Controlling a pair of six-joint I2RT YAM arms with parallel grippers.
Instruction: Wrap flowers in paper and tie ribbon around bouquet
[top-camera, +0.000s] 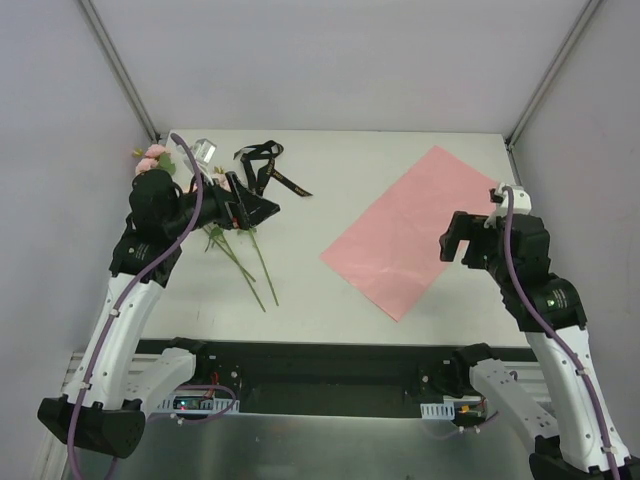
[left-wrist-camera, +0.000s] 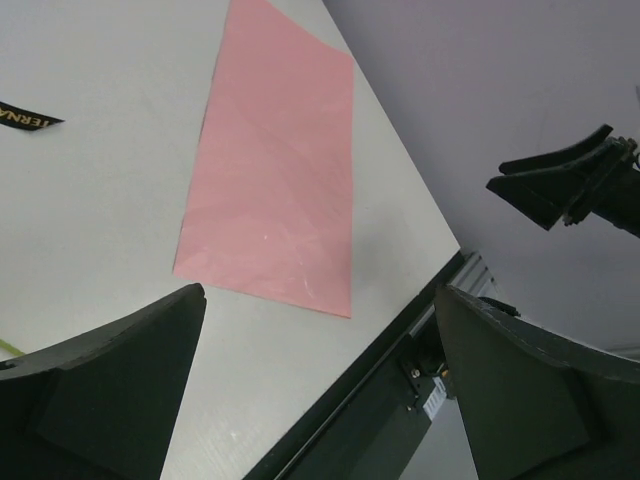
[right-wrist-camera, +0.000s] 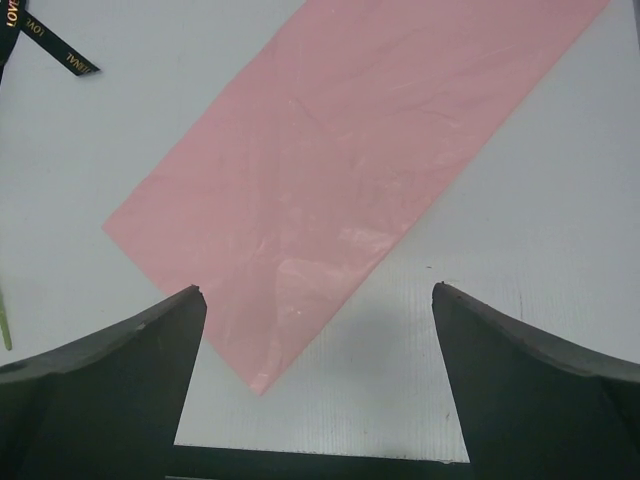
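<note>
Lying flat on the right half of the white bench (top-camera: 330, 160), the large thin pink paper sheet (top-camera: 420, 225) looks light, limp and easily creased; a free corner seems the best hold. The thin-stalked pink artificial flowers (top-camera: 156, 160) and the narrow black ribbon (top-camera: 262, 165) lie to the left. The left end effector (top-camera: 258, 207) and the right end effector (top-camera: 455, 240) hang spread and empty.

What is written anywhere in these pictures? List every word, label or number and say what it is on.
"TERNA", cut off by the picture edge: gold letters on the black ribbon, left wrist view.
"LOV", also cut off: same ribbon, right wrist view; its other letters are too blurred.
White sticker on the table's front rail: too small to read.
Pink paper: no print.
</note>
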